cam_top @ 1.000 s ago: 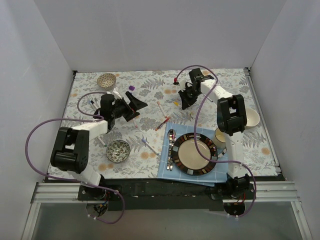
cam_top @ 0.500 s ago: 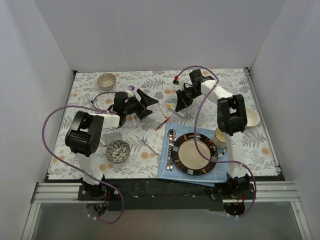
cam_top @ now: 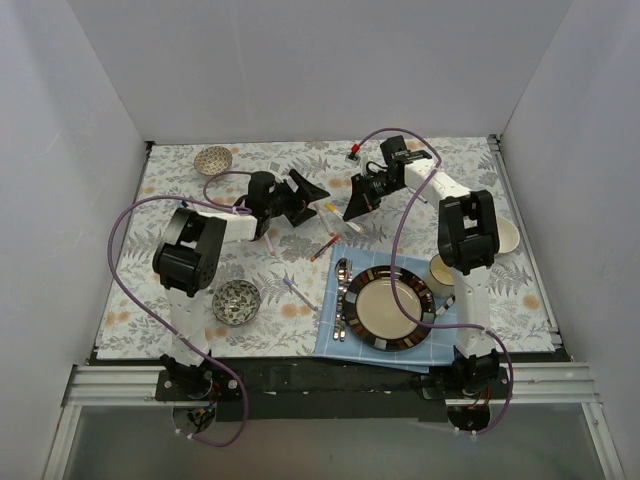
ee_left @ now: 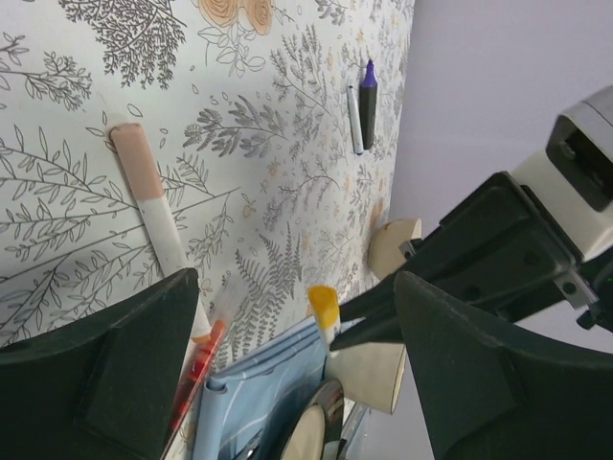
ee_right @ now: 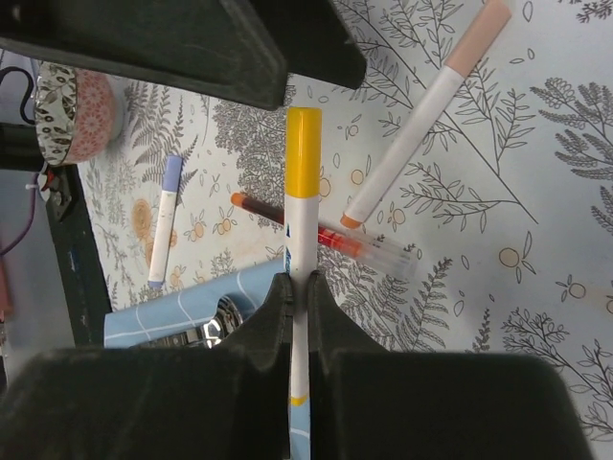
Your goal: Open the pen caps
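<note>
My right gripper (ee_right: 299,287) is shut on the white barrel of a pen (ee_right: 303,230) with a yellow cap (ee_right: 305,149) and holds it above the table. In the top view this pen (cam_top: 332,210) points left from the right gripper (cam_top: 355,205) toward the left gripper (cam_top: 308,196). My left gripper (ee_left: 297,287) is open wide, and the yellow cap (ee_left: 323,309) sits between its jaws without touching them. A peach-ended pen (ee_right: 431,115), a red pen (ee_right: 326,235) and a blue-ended pen (ee_right: 163,220) lie on the floral cloth. A dark purple marker (ee_left: 368,96) lies farther off.
A blue napkin (cam_top: 335,335) holds a dark-rimmed plate (cam_top: 385,275) and a spoon (cam_top: 342,290). A cup (cam_top: 440,272) and a pale bowl (cam_top: 505,237) stand at the right. Patterned bowls stand at the back left (cam_top: 213,160) and front left (cam_top: 237,300).
My left arm has swung right across the table until its open jaws flank the yellow cap. My right gripper has shifted slightly left with the pen.
</note>
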Available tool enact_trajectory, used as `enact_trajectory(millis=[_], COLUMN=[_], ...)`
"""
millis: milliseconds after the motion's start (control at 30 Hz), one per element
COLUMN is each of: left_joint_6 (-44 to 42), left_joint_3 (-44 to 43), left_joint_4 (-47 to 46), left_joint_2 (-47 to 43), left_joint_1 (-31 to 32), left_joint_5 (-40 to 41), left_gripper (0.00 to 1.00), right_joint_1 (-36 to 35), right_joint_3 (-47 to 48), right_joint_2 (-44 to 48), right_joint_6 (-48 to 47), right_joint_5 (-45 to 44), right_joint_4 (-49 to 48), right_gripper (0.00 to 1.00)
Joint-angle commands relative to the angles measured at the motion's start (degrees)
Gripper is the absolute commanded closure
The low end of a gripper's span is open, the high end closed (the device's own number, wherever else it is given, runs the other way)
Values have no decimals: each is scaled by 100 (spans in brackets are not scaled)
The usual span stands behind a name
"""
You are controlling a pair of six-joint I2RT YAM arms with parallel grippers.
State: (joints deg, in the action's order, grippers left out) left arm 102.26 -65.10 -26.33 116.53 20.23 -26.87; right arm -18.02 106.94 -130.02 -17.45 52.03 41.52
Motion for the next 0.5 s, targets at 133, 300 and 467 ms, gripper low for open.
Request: enact_trajectory(millis=[133,300,467], left_joint_6=[-136,-74,-48], left_joint_3=[-416,-407,-407], left_joint_4=[146,101,101], left_joint_2=[107,124,72], left_joint_1=[201,297,385], left_joint_5=[182,182,226], left_gripper=[30,35,42], right_joint_1=[0,0,-8], right_joint_3=[-103,-111,-155], right_joint_2=[258,231,275], right_joint_6=[128,137,198], right_joint_5=[501,501,484], right_joint_4=[-152,-161,-223], right_gripper=[99,99,99])
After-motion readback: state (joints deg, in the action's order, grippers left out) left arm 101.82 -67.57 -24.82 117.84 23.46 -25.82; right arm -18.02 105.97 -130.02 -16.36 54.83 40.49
